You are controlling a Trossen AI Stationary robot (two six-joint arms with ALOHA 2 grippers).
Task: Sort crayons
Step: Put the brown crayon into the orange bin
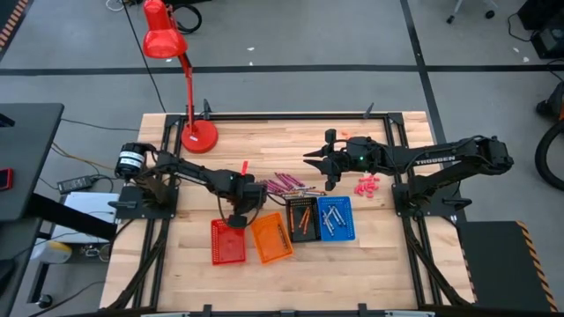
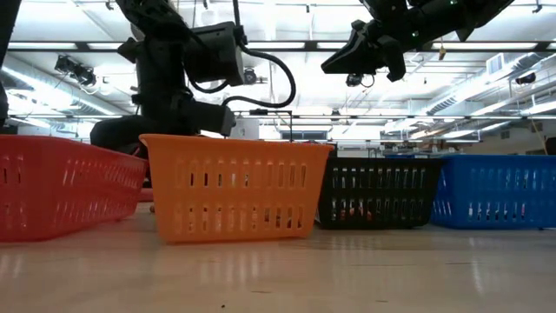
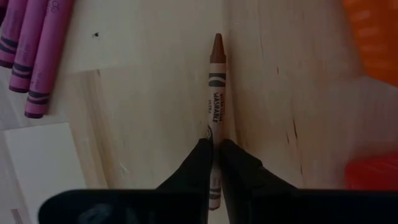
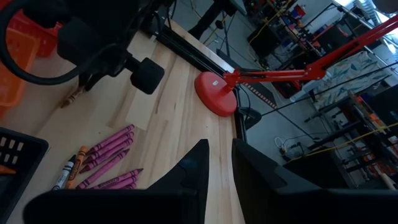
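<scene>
My left gripper (image 1: 236, 217) hangs over the table by the far edges of the red basket (image 1: 228, 243) and the orange basket (image 1: 270, 237), shut on a brown crayon (image 3: 216, 93). A bunch of magenta crayons (image 1: 286, 183) lies on the table beyond the black basket (image 1: 302, 219); it also shows in the right wrist view (image 4: 109, 149). My right gripper (image 1: 310, 159) hovers over the table right of that bunch, empty, its fingers a narrow gap apart (image 4: 220, 163). The blue basket (image 1: 335, 217) holds silvery crayons, the black basket orange ones. My left gripper pinches the brown crayon's paper-wrapped rear half (image 3: 215, 134) between its two fingers. The fingers stand across the crayon, which sticks out past the fingertips with its brown tip (image 3: 217, 43) leading. In the right wrist view the crayon (image 4: 73, 97) slants down toward the wood; whether its tip touches, I cannot tell.
A red desk lamp's base (image 1: 199, 136) stands at the table's far left. A heap of short, chunky pink pieces (image 1: 367, 184) lies right of my right gripper, and a red tag sits on my left gripper. Bare wood lies along the near edge (image 1: 291, 286).
</scene>
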